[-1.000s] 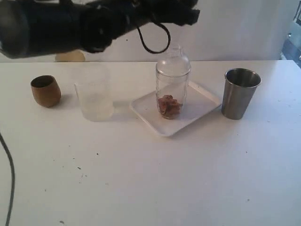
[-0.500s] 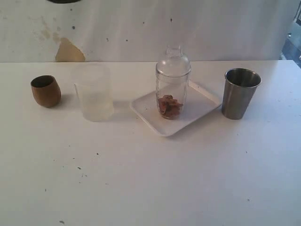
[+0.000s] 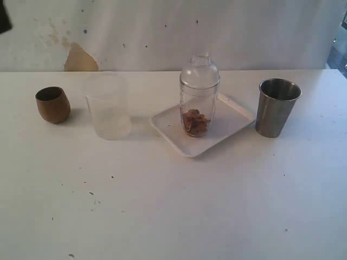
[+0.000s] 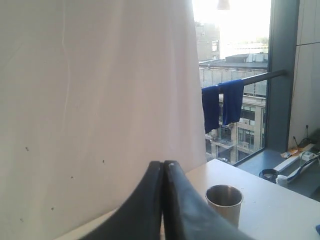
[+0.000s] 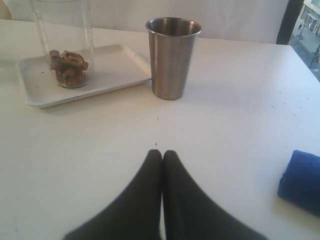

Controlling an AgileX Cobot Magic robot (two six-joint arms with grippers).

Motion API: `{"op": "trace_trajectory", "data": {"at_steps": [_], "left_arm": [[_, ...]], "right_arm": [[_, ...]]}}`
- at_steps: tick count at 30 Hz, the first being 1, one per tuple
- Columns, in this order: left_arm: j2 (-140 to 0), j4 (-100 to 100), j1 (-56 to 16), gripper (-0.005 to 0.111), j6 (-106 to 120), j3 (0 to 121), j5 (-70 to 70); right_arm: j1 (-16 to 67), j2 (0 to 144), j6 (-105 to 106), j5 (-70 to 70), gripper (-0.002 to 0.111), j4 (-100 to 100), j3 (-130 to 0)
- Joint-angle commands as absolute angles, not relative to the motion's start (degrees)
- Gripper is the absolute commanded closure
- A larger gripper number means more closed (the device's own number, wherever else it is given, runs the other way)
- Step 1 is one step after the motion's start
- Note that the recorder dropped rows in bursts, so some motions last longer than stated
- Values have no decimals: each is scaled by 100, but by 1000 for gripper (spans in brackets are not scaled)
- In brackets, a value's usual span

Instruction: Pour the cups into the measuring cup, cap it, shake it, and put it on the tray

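**Capped measuring cup stands on the tray, both tools clenched and empty**

The measuring cup (image 3: 199, 108) stands upright on the white tray (image 3: 230, 125), on the tray's left half. A clear dome lid (image 3: 199, 69) sits on top of it. A small heap of brown pieces (image 3: 195, 122) lies at its bottom; the rest of the cylinder looks clear. The tray rests on the white counter (image 3: 173, 206) near its middle, turned so that one corner points to the near side.

The steel tumbler (image 3: 276, 107) stands upright just beside the tray's right corner, mouth up; its inside is too dark to read. Left of the tray stands a frosted cup (image 3: 108, 105), upright and apart from the tray. Further left, well apart from the rest, the wooden cup (image 3: 52, 104) sits upright near the left edge of the counter.

The left tool (image 4: 163, 165) is clenched with its fingers pressed flat together, and nothing is between them. It is raised above the counter and faces the pale wall (image 4: 100, 90) and a window, with the steel tumbler in its view beyond the fingertips.

The right tool (image 5: 162, 153) is also clenched and empty, fingers meeting along one line. It hangs low over bare counter on the near side of the steel tumbler, touching nothing. A rolled blue cloth (image 5: 300, 181) lies on the counter close to this tool.
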State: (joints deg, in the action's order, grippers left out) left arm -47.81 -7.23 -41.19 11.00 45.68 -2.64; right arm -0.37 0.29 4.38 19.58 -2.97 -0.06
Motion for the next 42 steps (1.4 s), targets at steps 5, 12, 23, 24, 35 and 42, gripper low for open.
{"op": "trace_trajectory", "data": {"at_steps": [5,12,23,24,35,42], "left_arm": [[-3147,-902,-4134,107,661,3026,-328],[-2122,-912,-4134,107,119,1951,300],[-1900,-923,-4134,107,156,1587,1719],[-1900,-923,-4134,107,156,1587,1719],[-1611,-910,-3952,107,156,1587,1729],[-929,-1256,-1277,107,128,1587,1051]], "right_arm": [[-47,0,430,1928,108,-302,0],[-47,0,430,1928,108,-302,0],[-47,0,430,1928,108,-302,0],[-47,0,430,1928,108,-302,0],[-47,0,430,1928,108,-302,0],[-47,0,430,1928,108,-302,0]]}}
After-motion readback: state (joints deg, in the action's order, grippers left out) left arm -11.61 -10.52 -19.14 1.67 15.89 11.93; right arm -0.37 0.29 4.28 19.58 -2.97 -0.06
